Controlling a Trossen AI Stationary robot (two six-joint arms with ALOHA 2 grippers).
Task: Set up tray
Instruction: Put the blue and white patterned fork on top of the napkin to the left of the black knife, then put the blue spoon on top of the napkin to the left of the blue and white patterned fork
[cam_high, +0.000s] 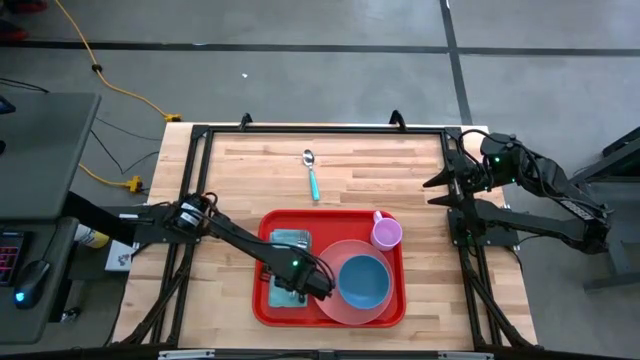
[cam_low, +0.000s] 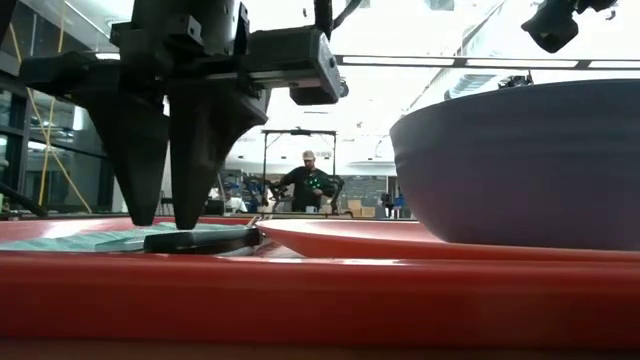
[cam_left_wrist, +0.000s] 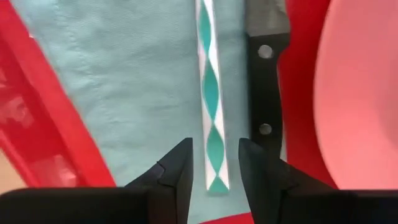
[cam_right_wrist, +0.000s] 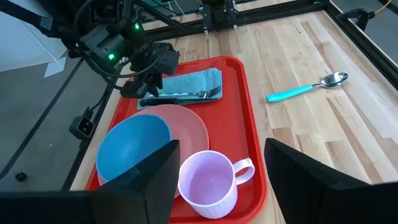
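On the wooden table (cam_high: 400, 170) sits the big red tray (cam_high: 262, 308), near the front edge. It holds a pink plate (cam_right_wrist: 189, 127) with a blue bowl (cam_high: 363, 281) on it, a purple mug (cam_high: 387, 233), and a teal napkin (cam_left_wrist: 130, 81) carrying a fork (cam_left_wrist: 210, 93) and a black-handled knife (cam_left_wrist: 265, 93).

The left gripper (cam_left_wrist: 214, 165) hangs just above the fork's striped handle, fingers apart — nothing is held. It should probably lift straight up so the fork stays put.

A spoon (cam_high: 311, 173) lies on the bare wood, well apart from the tray — likely the next thing to fetch. The right gripper (cam_right_wrist: 217, 180) waits at the table's right edge, fingers wide apart.

Far behind the table, a person (cam_low: 309, 182) stands in the bright room.
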